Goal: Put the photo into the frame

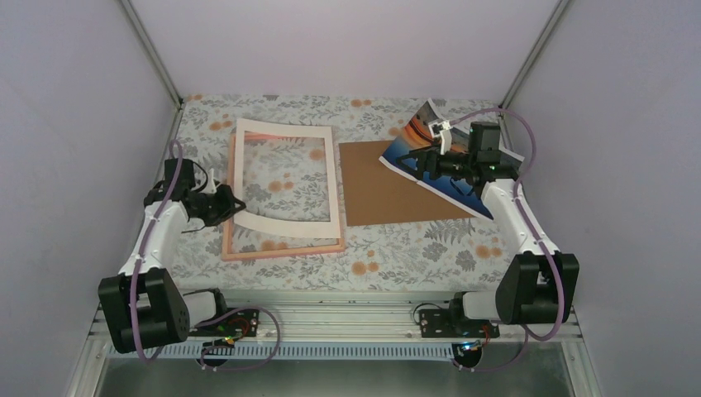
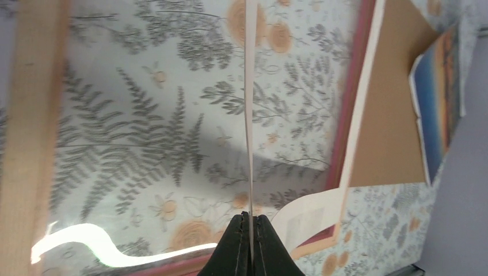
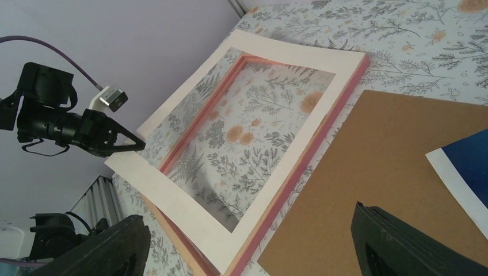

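Our left gripper (image 1: pixel 236 203) pinches the thin white card mat border (image 1: pixel 285 223), raised above the pink rectangular frame (image 1: pixel 281 250) below it; our right gripper (image 1: pixel 423 161) hovers spread wide over the glossy sunset photo print (image 1: pixel 402 149).

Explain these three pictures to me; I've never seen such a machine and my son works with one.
Two robot arms stand side by side. One picture looks down from above; the other two come from cameras on each wrist. On the flowered cloth lie a pink frame, a brown board and a sunset photo overlapping it. The left arm's fingers are shut on the edge of a white card border, holding one side up off the frame. The right arm's fingers are open by the photo.
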You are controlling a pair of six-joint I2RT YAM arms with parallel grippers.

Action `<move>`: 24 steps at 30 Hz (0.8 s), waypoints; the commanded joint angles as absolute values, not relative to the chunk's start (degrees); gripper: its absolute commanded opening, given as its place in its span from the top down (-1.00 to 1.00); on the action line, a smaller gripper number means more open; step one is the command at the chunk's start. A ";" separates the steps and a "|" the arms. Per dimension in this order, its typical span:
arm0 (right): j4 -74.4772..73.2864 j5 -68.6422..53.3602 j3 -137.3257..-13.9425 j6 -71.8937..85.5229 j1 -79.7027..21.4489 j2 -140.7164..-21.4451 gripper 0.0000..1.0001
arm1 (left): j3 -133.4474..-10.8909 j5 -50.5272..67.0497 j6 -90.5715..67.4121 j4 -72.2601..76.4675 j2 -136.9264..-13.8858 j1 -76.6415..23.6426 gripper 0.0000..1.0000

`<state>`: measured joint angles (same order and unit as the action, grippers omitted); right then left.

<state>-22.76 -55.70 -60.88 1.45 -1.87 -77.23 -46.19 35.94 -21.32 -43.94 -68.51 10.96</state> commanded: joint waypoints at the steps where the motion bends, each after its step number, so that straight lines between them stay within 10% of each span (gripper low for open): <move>1: -20.05 -55.64 -59.58 2.51 -2.93 -77.49 -0.73 | -47.54 29.99 -18.43 -50.17 -68.81 12.59 0.95; 21: -19.24 -54.85 -59.83 2.92 -4.23 -78.48 -0.75 | -45.65 31.31 -17.53 -46.84 -70.02 9.05 0.95; 24: -19.30 -54.77 -59.76 2.83 -4.23 -78.37 -0.75 | -45.20 30.88 -17.91 -46.72 -70.17 9.01 0.70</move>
